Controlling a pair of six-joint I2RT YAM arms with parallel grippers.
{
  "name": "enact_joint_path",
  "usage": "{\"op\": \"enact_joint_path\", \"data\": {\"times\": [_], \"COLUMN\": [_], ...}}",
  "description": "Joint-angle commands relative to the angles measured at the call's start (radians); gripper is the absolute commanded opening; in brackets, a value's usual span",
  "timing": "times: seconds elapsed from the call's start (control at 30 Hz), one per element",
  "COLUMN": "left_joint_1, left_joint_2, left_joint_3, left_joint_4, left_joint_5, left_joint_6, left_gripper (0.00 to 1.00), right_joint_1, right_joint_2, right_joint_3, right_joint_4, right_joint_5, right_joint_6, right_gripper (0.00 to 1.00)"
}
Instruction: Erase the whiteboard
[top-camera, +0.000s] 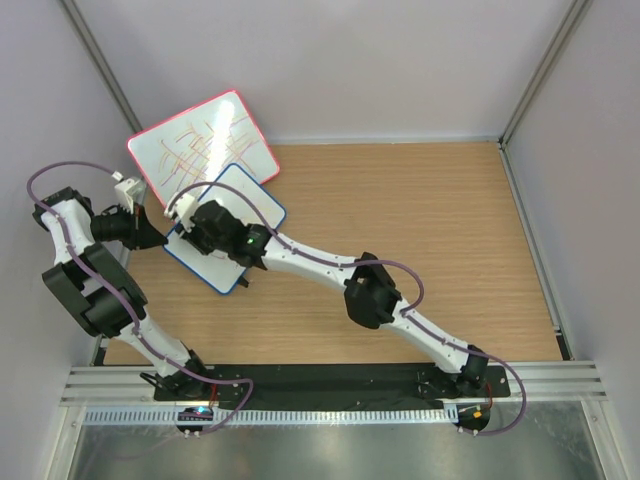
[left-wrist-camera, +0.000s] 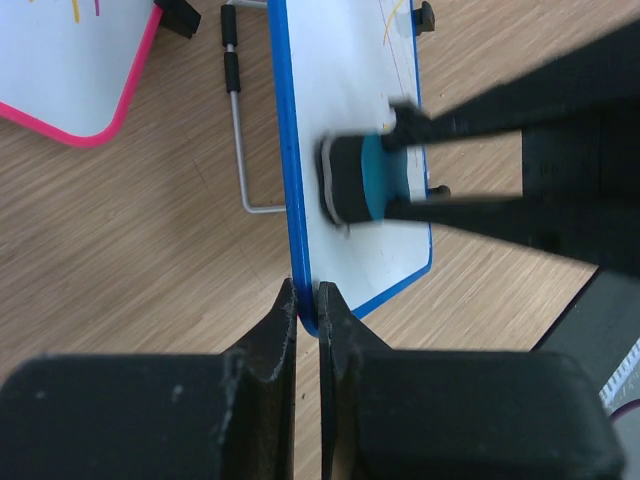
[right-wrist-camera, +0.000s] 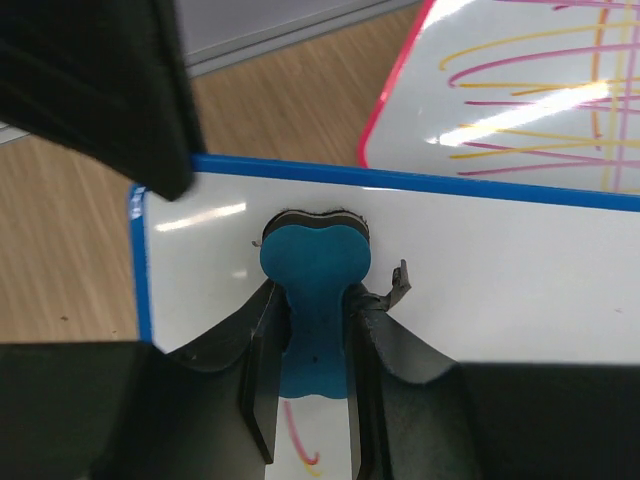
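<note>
Because the whiteboard (top-camera: 240, 192) is only a thin panel in a narrow blue frame, I judge it to be light and stiff. Its glossy face is probably slippery, so it could slide on the wooden table (top-camera: 420, 230) when something rubs it. The best place to hold it seems to be the frame edge, not the face.

The left claw (left-wrist-camera: 307, 300) does exactly this. Its two fingers are pressed almost together, and the blue rim at the near corner of the board sits between them. A bent metal wire (left-wrist-camera: 240, 150) lies just beside the board's far edge. It may be a stand, but I cannot say whether it lifts the board.

The board lies at the left part of the table, and its upper corner is near or under the bigger red-framed board (top-camera: 200, 140); I cannot tell which.

The right claw (right-wrist-camera: 312, 300) is above the board's face and pinches the eraser (right-wrist-camera: 312, 255) at the narrow waist of its blue handle. The handle looks hard, and the dark pad under it looks soft. The pad appears to touch the white surface near the upper frame edge. A few pink and yellow strokes (right-wrist-camera: 300, 440) show on the board just below this claw.
</note>
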Motion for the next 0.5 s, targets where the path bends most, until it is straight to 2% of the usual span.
{"op": "enact_joint_path", "data": {"times": [0.0, 0.27, 0.43, 0.47], "left_joint_1": [-0.013, -0.012, -0.013, -0.013], "left_joint_2": [-0.054, -0.059, -0.065, -0.066], "left_joint_3": [0.028, 0.028, 0.031, 0.031], "left_joint_4": [-0.157, -0.157, -0.158, -0.152], "left_joint_5": [0.036, 0.034, 0.021, 0.019], "left_joint_6": [0.014, 0.013, 0.013, 0.013], "left_gripper": [0.0, 0.0, 0.0, 0.0], "right_joint_1": [0.028, 0.003, -0.119, -0.146], "right_joint_2": [0.027, 0.021, 0.029, 0.027], "right_joint_3": [0.028, 0.025, 0.042, 0.045], "right_joint_4": [-0.042, -0.076, -0.067, -0.067], "right_joint_5": [-0.03, 0.039, 0.09, 0.085], "right_joint_6": [-0.025, -0.036, 0.043, 0.1], "right_gripper": [0.01, 0.01, 0.01, 0.01]}}
